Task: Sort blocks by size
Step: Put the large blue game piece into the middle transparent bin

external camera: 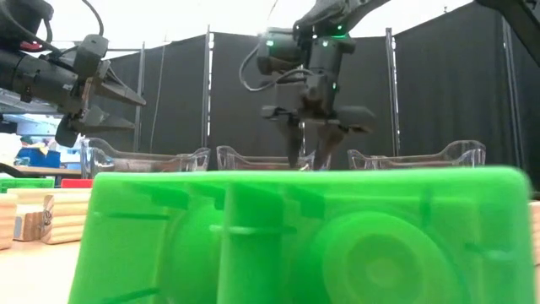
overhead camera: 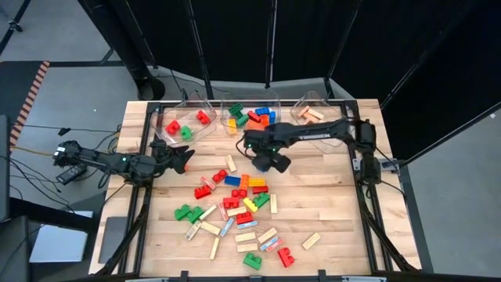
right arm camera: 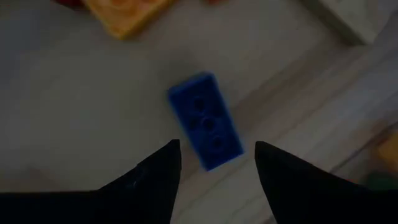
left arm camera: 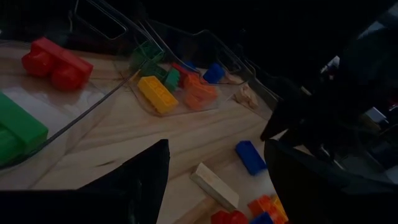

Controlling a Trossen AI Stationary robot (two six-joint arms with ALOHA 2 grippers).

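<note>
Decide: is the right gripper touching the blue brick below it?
Apart. The right wrist view shows the right gripper open above the blue brick, fingers clear of it.

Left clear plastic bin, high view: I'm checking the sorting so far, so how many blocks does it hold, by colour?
Red studded plastic blocks: 2
Green studded plastic block: 1
Total in the left clear plastic bin: 3

The high view is evenly lit and sharp, the pale tabletop bright against black curtains, with only short soft shadows under the arms. In the low view a green block fills the foreground, out of focus, under a washed-out white ceiling glow. Both wrist views are dim; the blue block is blurred.
</note>
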